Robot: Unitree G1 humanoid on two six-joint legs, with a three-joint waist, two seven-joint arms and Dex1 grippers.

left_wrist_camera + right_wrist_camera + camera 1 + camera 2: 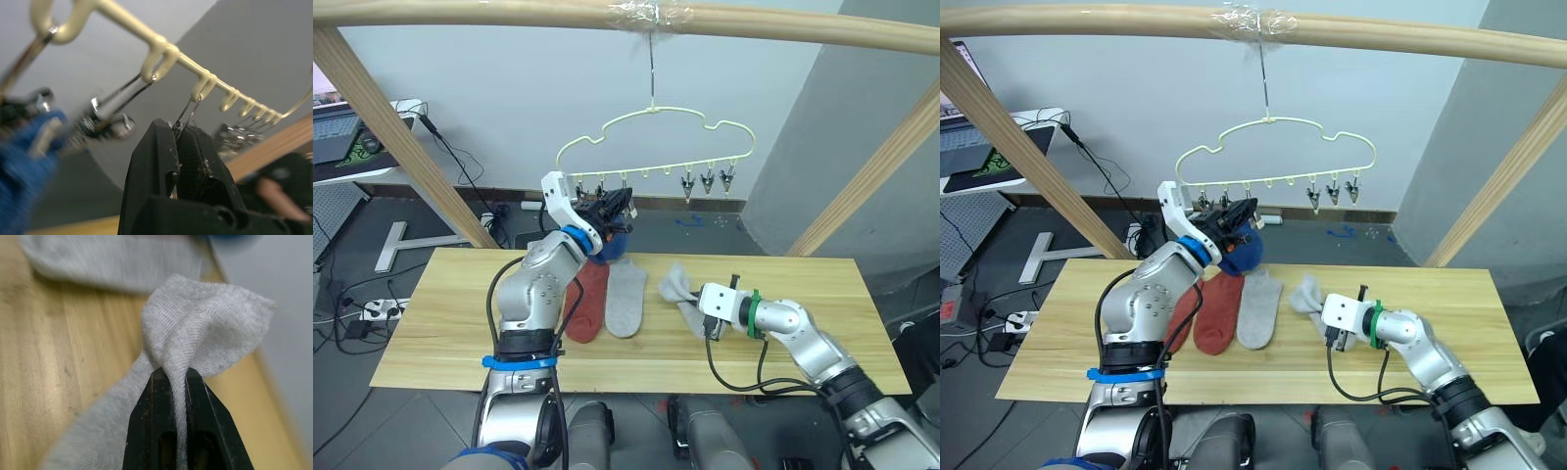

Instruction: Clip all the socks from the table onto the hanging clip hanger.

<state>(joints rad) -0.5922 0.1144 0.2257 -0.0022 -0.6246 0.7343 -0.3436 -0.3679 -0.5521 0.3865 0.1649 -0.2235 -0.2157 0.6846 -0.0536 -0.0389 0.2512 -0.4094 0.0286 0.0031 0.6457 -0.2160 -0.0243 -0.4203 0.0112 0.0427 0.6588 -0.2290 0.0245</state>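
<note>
R gripper (177, 377), jaws clenched on a fold of a light grey sock (205, 328); rest of it trails on the bench (431, 333) below the jaws. Second grey sock (626, 299) lies flat just to the left, a rust-red sock (590, 304) touching its left side; a second red one looks tucked past that, partly hidden by the L arm.

L gripper (178, 134) is raised at the clip hanger (656, 147), jaws clenched on one small clip (188, 110) under the bar. A blue sock (1242, 250) hangs just beside the jaws, seemingly pegged already; can't tell if both blues are up.

Progress est: early, grey pair + reds not yet clipped. Three free clips (707, 179) hang well clear of the L jaws, open air around them. Bench beyond the R jaws toward the far edge is bare. Slanted wooden poles (391, 137) flank the hanger but stand well apart.
</note>
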